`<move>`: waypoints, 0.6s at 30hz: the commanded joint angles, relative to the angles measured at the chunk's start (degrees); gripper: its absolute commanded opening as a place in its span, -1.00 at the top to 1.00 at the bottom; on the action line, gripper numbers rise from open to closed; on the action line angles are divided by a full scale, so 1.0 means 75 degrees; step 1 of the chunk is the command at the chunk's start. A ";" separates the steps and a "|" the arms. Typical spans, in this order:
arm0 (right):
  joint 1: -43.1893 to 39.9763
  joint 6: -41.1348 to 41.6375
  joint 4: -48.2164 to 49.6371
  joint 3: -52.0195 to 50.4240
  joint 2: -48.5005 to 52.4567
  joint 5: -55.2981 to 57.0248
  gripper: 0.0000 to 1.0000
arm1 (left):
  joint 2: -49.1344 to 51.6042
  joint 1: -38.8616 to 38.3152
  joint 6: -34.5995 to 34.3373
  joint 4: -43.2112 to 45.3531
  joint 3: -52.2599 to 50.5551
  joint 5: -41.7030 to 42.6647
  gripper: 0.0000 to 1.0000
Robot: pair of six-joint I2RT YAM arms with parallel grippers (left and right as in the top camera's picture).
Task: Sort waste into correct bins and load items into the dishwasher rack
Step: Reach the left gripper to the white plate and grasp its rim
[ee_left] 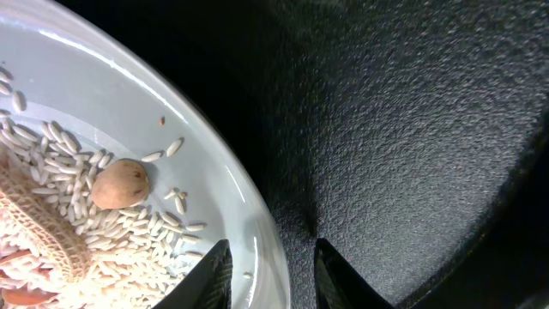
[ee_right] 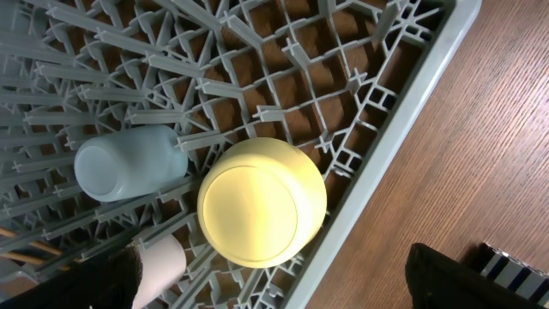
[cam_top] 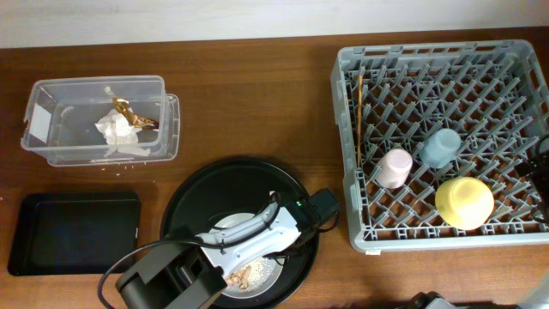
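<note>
The left pincer (ee_left: 270, 279) is partly open and straddles the rim of the pale plate (ee_left: 197, 120). One finger (ee_left: 214, 276) sits over the plate's inside, and the other is outside, above the round black tray (ee_left: 403, 129) that carries the plate. Whether either finger touches the rim cannot be told. On the plate, just inward of the pincer, lie white crumbs (ee_left: 129, 232) (they look like rice grains) and a beige-brown food scrap (ee_left: 119, 184).

The right pincer (ee_right: 273, 287) is spread wide and holds nothing. It hangs above the near corner of the dishwasher rack (cam_top: 429, 53). The yellow bowl (ee_right: 262, 202) sits upside down in the rack. The light-blue cup (ee_right: 129, 163) is just beside the bowl, and the pink cup (cam_top: 395, 166) is next to that. The chopsticks (cam_top: 359, 120) lie along the rack's left wall.

On the wooden surface (cam_top: 257, 103), well away from both pincers, the clear box (cam_top: 51, 112) holds crumpled white paper (cam_top: 116, 129) and a gold-brown scrap (cam_top: 129, 110). The shallow black tray (cam_top: 73, 232) sits just below the box.
</note>
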 commanded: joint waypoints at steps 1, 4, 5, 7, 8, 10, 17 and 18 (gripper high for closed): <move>-0.0044 -0.0073 -0.0003 0.0044 -0.0085 -0.0038 -0.97 | 0.0064 -0.0009 -0.0099 -0.0009 -0.0047 -0.0108 0.39; -0.0044 -0.0076 -0.0003 0.0044 -0.0085 -0.0038 -0.97 | 0.0079 -0.0009 -0.0099 -0.0009 -0.0052 -0.0114 0.40; -0.0044 -0.0073 -0.0003 0.0044 -0.0085 -0.0038 -0.97 | 0.0090 -0.0009 -0.0099 -0.0009 -0.0052 -0.0111 0.40; -0.0044 -0.0076 -0.0003 0.0044 -0.0085 -0.0038 -0.97 | 0.0114 -0.0009 -0.0099 -0.0003 -0.0052 -0.0111 0.51; -0.0044 -0.0076 -0.0003 0.0044 -0.0085 -0.0038 -0.97 | 0.0125 -0.0009 -0.0102 0.0000 -0.0052 -0.0108 0.56; -0.0044 -0.0076 -0.0003 0.0044 -0.0085 -0.0038 -0.97 | 0.0172 -0.0009 -0.0099 0.0000 -0.0052 -0.0105 0.59; -0.0044 -0.0076 -0.0003 0.0044 -0.0085 -0.0038 -0.97 | 0.0184 0.0000 -0.0099 0.0061 -0.0050 -0.0044 0.82; -0.0044 -0.0076 -0.0003 0.0044 -0.0085 -0.0038 -0.97 | 0.0181 0.0000 -0.0096 0.0070 -0.0029 -0.0023 0.88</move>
